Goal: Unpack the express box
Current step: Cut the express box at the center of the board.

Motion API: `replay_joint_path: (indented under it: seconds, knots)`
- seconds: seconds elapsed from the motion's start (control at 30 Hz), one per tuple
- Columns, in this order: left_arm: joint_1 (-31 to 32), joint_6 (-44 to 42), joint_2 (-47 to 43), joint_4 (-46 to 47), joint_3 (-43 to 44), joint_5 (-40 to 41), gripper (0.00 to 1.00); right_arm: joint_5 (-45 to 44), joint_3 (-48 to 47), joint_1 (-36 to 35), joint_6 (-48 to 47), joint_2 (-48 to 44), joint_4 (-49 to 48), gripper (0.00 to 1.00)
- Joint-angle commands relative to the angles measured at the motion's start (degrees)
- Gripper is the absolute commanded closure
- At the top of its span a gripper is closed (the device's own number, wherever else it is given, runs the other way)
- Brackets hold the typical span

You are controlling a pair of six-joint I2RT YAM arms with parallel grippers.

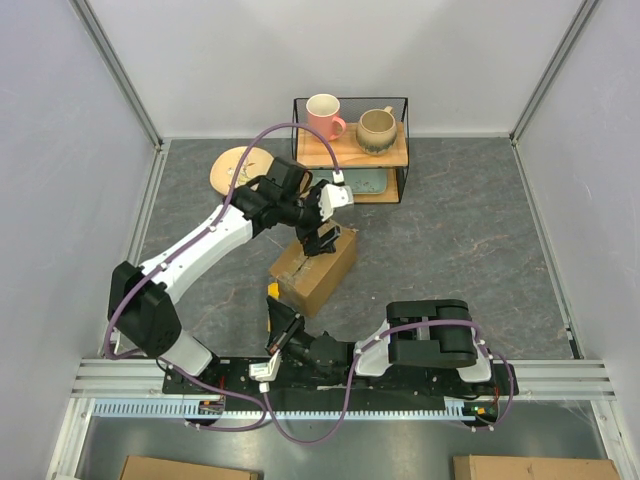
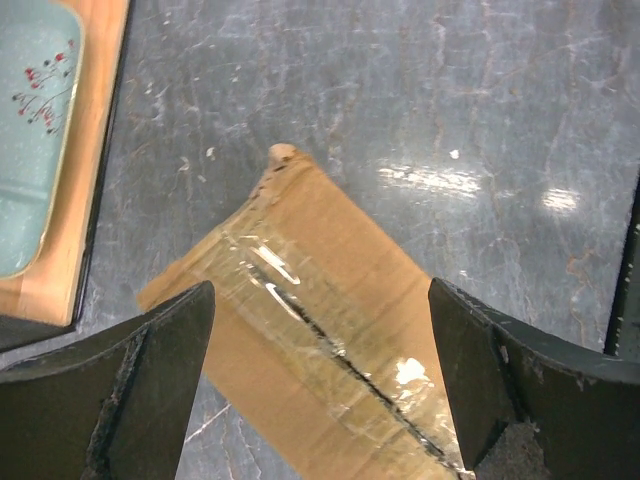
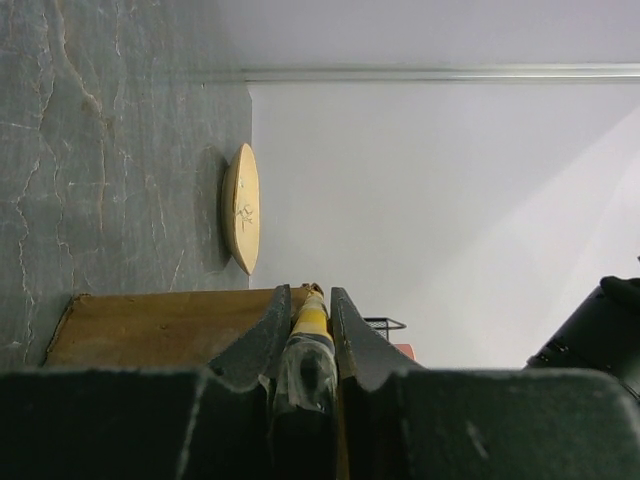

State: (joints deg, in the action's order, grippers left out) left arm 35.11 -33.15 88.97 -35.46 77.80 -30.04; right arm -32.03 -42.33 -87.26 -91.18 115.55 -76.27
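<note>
Your left tool (image 2: 320,300) hangs released over the express box (image 2: 300,250), whose near end is cut off beneath it. Bare tabletop (image 2: 450,100) lies to its right. Your right tool (image 3: 308,292) clenches a yellow-tipped object (image 3: 311,320), mostly hidden.

Left gripper (image 2: 322,330) wide open, poised over the express box (image 2: 300,300). Far finger (image 2: 120,390) and near finger (image 2: 530,390) stand either side of the carton; contact with it cannot be judged. Clear tape (image 2: 300,310) runs along the top seam, wrinkled and glossy, with a dark line along its middle. The box's right end corner (image 2: 283,153) is crumpled. Grey marbled tabletop (image 2: 420,90) lies to the right, with glare spots. On the far side is a wooden board (image 2: 100,110) carrying a pale green dish (image 2: 30,130) with red sprigs.
</note>
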Motion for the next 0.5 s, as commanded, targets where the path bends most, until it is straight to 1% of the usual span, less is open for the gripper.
replay_joint_path:
  seconds: [0.0, 0.07, 0.2, 0.3, 0.4, 0.47]
  knots:
    - [2.9, -5.9, -2.9, -2.2, -0.5, -6.0, 0.06, -2.6, 0.9, -0.2, 2.2, -1.3, -23.6, 1.00]
    - [4.2, -7.0, -2.3, -3.8, -1.2, -7.4, 0.06, -2.9, 0.8, -0.4, 2.1, -1.4, -23.7, 1.00]
    - [6.0, -9.6, -2.7, -3.9, -3.8, -8.8, 0.06, -3.4, 0.8, -0.9, 1.9, -1.4, -23.7, 1.00]
    - [7.2, -11.1, -2.7, -3.2, -5.4, -8.0, 0.06, -3.8, 1.0, -1.2, 1.8, -1.3, -23.7, 1.00]
    - [8.3, -12.3, -1.9, -2.0, -7.6, -5.0, 0.06, -4.1, 1.2, -1.4, 1.8, -1.3, -23.7, 1.00]
    - [8.7, -12.6, -1.7, -1.3, -8.3, -4.4, 0.07, -4.2, 1.3, -1.5, 1.7, -1.5, -23.7, 1.00]
